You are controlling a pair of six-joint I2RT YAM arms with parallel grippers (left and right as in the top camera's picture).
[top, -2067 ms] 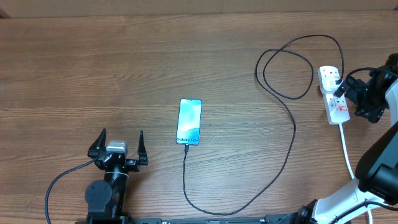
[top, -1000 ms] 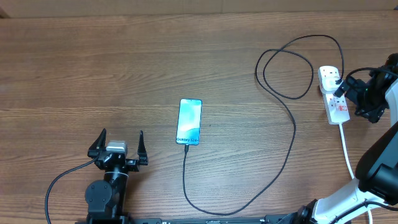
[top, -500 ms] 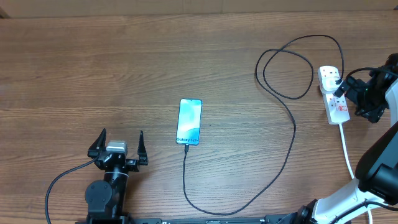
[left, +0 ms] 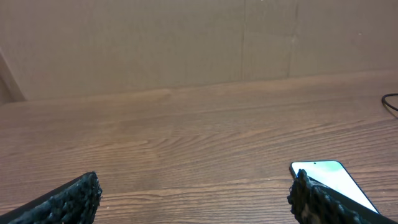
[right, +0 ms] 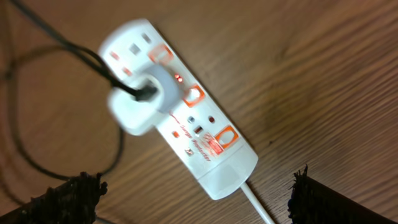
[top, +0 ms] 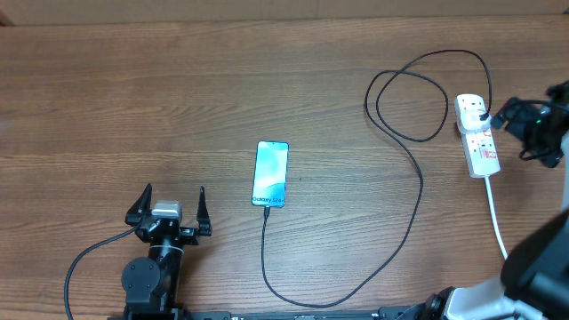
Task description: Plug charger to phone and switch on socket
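- Left gripper [top: 174, 190]: two fingers spread wide, holding nothing, apart from and left of the phone [top: 271, 173].
- Right gripper [right: 193, 190]: two fingers wide apart, empty, just beside the one socket [top: 477, 142].
- One phone, screen lit, mid-table.
- One charger [top: 418, 191]: tip at the phone's near edge, plug [top: 480, 114] in the socket.

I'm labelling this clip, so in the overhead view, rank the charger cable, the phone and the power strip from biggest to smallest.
1. charger cable: by far the longest, though thin.
2. power strip: a little longer than the phone, with similar width, so this is a close call.
3. phone.
All lie flat, so nearness barely matters.
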